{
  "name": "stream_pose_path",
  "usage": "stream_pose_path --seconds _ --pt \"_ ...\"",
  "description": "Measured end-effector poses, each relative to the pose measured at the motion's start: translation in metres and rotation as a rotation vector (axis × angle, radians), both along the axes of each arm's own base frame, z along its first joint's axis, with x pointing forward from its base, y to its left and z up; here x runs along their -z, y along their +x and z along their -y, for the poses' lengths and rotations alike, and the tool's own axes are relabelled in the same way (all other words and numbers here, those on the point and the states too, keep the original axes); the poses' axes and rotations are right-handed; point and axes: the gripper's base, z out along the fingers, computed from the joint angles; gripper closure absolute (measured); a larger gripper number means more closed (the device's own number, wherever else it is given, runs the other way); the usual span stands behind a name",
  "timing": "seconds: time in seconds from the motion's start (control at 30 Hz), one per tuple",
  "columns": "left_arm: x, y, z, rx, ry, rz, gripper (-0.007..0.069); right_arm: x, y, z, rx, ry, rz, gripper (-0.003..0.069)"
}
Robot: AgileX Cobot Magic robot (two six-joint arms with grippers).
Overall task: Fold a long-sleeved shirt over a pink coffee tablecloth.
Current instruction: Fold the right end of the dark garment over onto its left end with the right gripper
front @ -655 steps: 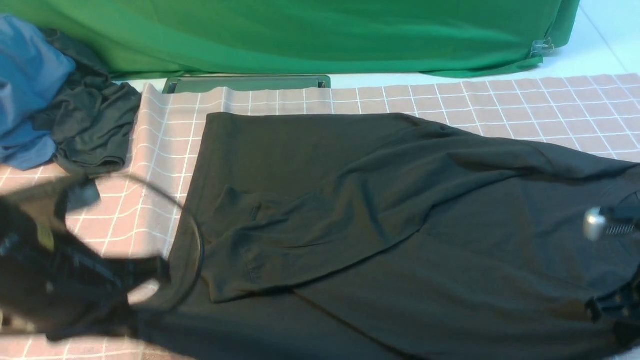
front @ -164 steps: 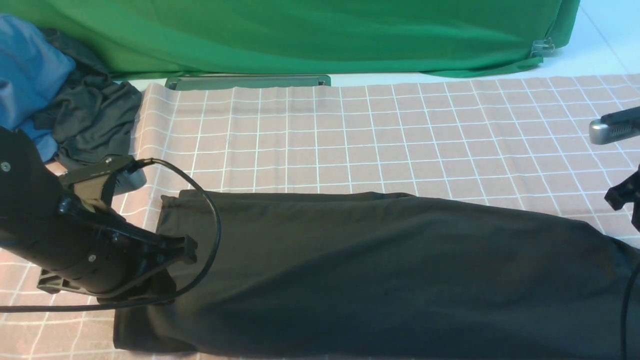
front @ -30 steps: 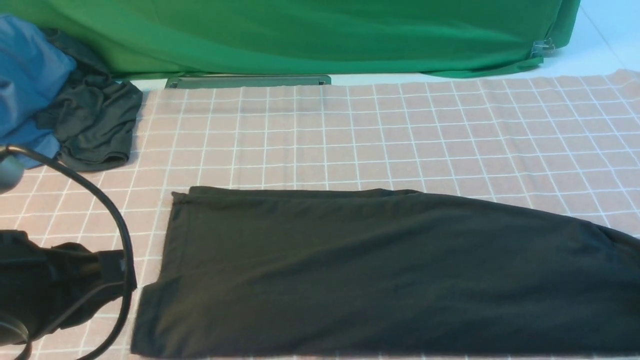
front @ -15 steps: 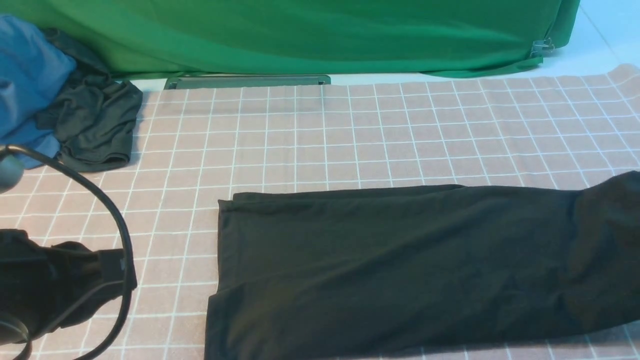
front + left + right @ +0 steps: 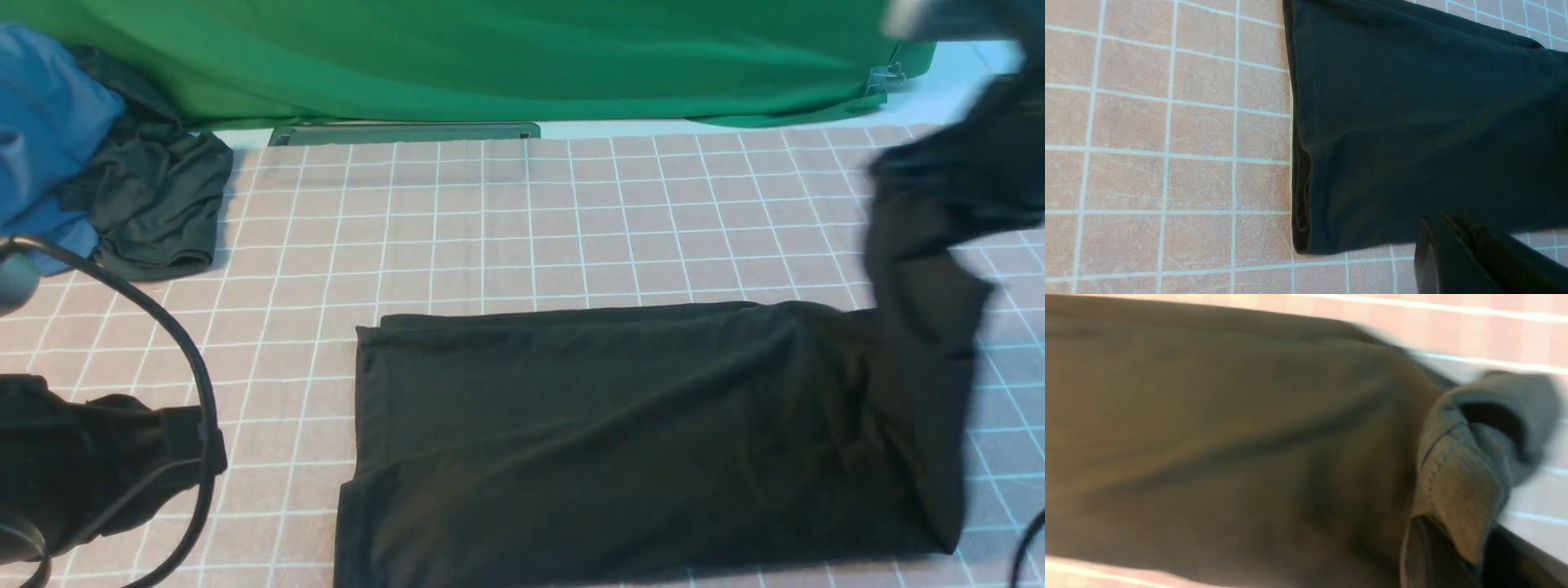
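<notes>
shirt (image 5: 612,441) lies on the tablecloth (image 5: 490,220), garment heap (image 5: 122,196) behind at left.

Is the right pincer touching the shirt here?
Touching. The right wrist view shows the shirt pinched by its ribbed edge in the right pincer; in the front view that end hangs lifted off the tablecloth.

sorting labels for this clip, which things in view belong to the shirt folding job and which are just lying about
In the job:
black shirt
pink checked tablecloth under it
right gripper, shut on the shirt's lifted end
left gripper, shut, empty

Lying about:
blue garment
dark grey garment beside it
green cloth at the back
</notes>
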Motion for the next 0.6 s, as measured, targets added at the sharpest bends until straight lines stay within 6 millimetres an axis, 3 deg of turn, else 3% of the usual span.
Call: stream_pose_path --seconds 0.17,0.2,0.23,0.27,0.43,0.6 --pt "-0.001 0.001 0.0 -0.004 -0.01 0.009 0.0612 0.021 -0.002 -0.084 -0.14 0.135 0.013 0.0525" --pt "-0.001 0.001 0.0 -0.004 -0.01 0.009 0.0612 0.022 -0.001 -0.084 -0.138 0.137 0.007 0.0525" --pt "-0.001 0.001 0.0 -0.004 -0.011 0.009 0.0612 0.028 -0.002 -0.098 -0.159 0.161 0.006 0.0525" --pt "-0.001 0.001 0.001 -0.004 -0.012 0.009 0.0612 0.039 -0.002 -0.122 -0.191 0.201 0.007 0.0525" --pt "-0.001 0.001 0.001 -0.004 -0.012 0.009 0.0612 0.065 -0.005 -0.173 -0.263 0.25 0.003 0.0525" --pt "-0.001 0.001 0.001 -0.004 -0.013 0.009 0.0612 0.088 -0.005 -0.211 -0.318 0.249 -0.02 0.0525"
